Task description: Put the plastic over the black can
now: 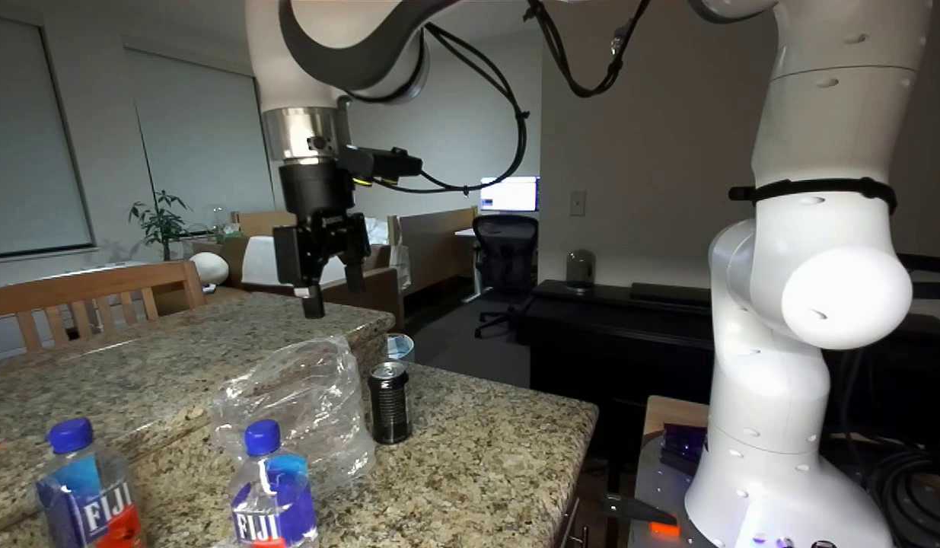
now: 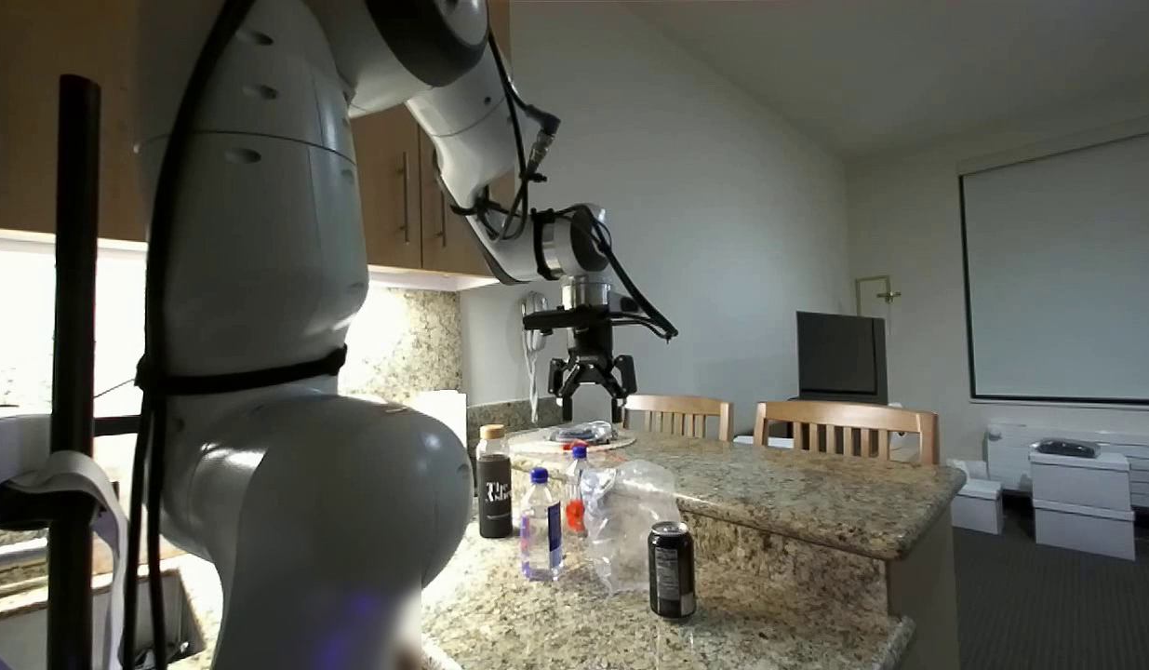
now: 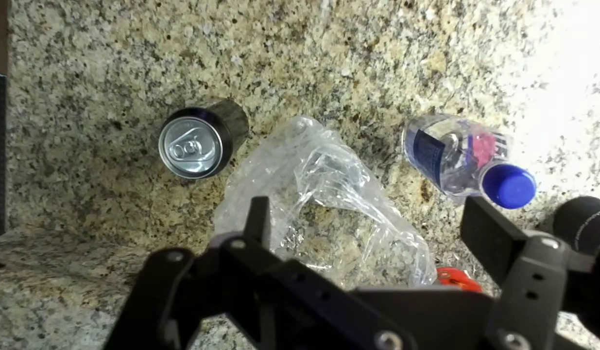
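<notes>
Nearest in an exterior view: Fiji bottle (image 1: 268, 487), upright, blue cap on, between 6 and 7 o'clock from the clear plastic bag (image 1: 310, 407) (bag = clock centre, 12 = top of that view). Overlaps the bag from this angle. Second Fiji bottle (image 1: 93, 487) at 8 o'clock, also upright and capped; frame edge cuts both bottoms. Next back: the bag itself, crinkled, see-through, puffed up, standing on the granite counter (image 1: 470, 464). Black can (image 1: 391, 403) at 3 o'clock, upright in both exterior views, on the same counter, just beside the bag and outside it, silvery tabbed lid uncovered. Can't tell if can and bag touch. Arm base (image 1: 774, 479) further out, between 3 and 4, well apart from the can. Pincer (image 1: 333, 295) between 12 and 1, in the air, pointing down, released, fingers spread well apart. Wrist view agrees: wide gap between fingers, bag below; around the bag there, can at 10 o'clock, a Fiji bottle between 2 and 3. Further back from the same camera: raised counter tier (image 1: 157, 358) between 9 and 10, wooden chair (image 1: 89, 285) at 10, potted plant (image 1: 163, 221) near 11. Farthest: office chair (image 1: 506, 243) near 2, lit monitor (image 1: 509, 190) between 1 and 2.
</notes>
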Robot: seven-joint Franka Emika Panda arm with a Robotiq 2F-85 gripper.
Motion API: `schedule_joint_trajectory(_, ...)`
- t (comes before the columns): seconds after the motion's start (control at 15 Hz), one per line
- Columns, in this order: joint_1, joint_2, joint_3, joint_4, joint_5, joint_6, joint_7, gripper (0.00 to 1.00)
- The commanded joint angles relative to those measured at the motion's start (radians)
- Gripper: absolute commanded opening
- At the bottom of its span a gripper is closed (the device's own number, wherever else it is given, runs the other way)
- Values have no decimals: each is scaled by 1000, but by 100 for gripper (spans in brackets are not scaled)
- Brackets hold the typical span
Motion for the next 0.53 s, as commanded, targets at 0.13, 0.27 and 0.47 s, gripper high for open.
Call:
schedule_joint_trajectory(0.13,22,45,42,-23,-13,68,-7,100)
schedule_joint_trajectory(0.27,31,66,53,-32,-40,102,8,100)
schedule_joint_trajectory(0.47,40,94,60,-66,-78,163,21,100)
